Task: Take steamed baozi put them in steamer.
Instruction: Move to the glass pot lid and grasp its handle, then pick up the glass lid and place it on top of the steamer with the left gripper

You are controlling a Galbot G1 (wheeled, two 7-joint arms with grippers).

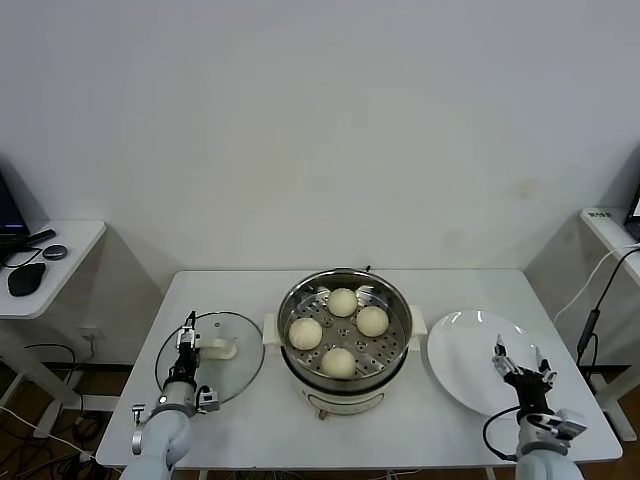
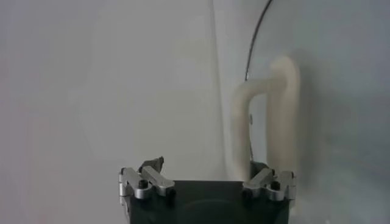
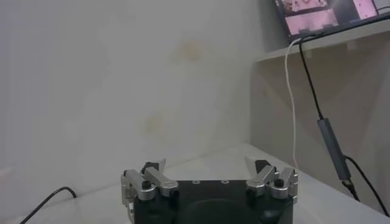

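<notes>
- All four buns (image 1: 341, 331) are seen sitting on the holed tray inside the steamer (image 1: 398, 300), centre of the head view, so the loading looks done.
- The plate (image 1: 460, 370) at right is left bare, presumably because the buns were taken from it.
- The glass lid (image 1: 230, 375) is parked flat at lower left, likely kept off for access.
- The left gripper (image 1: 186, 338) is held low over the lid, fingers spread, nothing pinched.
- The right gripper (image 1: 522, 365) is raised over the plate's near edge, fingers spread too, empty.
</notes>
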